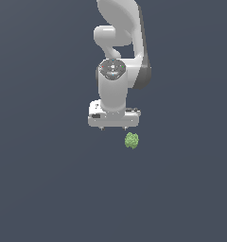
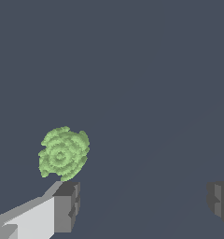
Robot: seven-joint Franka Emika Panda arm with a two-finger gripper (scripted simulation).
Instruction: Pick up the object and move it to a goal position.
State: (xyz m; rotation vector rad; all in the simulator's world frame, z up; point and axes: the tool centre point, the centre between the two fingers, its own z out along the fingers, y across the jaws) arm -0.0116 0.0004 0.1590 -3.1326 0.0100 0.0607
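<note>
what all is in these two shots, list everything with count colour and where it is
object: 1, light green and bumpy, on the plain dark grey-blue surface, just below the gripper and toward the exterior view's right; in the wrist view it sits beside one fingertip, outside the gap between the fingers, not held
surface: 1, flat dark grey-blue, fills both views
arm: 1, white with dark joint parts, comes down from the top of the exterior view
gripper: 1, white body, pointing down, fingers spread wide with nothing between them
fingers: 2, grey pads, one next to the object and the other far across the wrist view
</note>
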